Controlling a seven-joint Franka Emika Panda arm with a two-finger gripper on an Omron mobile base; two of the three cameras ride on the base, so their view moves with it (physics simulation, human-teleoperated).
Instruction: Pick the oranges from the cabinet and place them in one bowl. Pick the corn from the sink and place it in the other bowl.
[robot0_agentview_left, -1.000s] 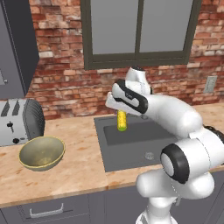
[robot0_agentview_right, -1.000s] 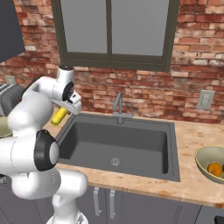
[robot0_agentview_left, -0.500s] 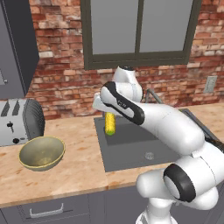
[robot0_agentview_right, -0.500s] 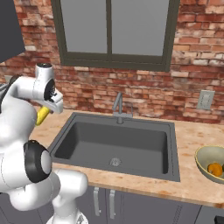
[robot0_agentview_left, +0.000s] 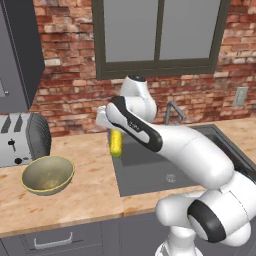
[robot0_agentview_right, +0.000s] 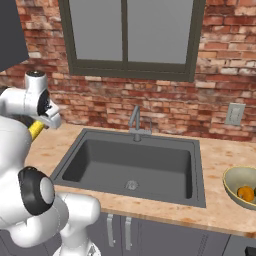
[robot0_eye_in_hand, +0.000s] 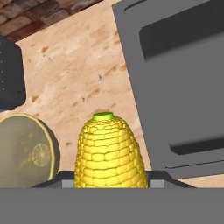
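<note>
**Corn in the air, empty bowl waiting**

Corn (robot0_agentview_left: 116, 142) hangs upright from the jaws, pinched at its upper end, green tip pointing down (the hand view looks straight along the cob). It floats just over the left rim of the sink (robot0_agentview_right: 131, 165), right where basin meets table (robot0_agentview_left: 80, 195). The gripper (robot0_agentview_left: 112, 129) sits directly above it, with the white arm arching over the basin from the right.

Left of the sink, well apart from the cob, sits the empty olive bowl (robot0_agentview_left: 48, 174), and just behind that bowl stands a toaster (robot0_agentview_left: 22, 139). Off to the sink's right, the other bowl (robot0_agentview_right: 241, 186) holds something orange, so the oranges look to be sorted and the corn is the remaining job.

Now the risks. The grip is high on a tapering, ribbed cob, so a quick swing could let it swivel or slide out, and a drop here lands it back in the sink or rolling along the table. A release short of the bowl could clip the near rim and knock the cob away. And a low carry risks nudging the bowl itself toward the toaster.
</note>
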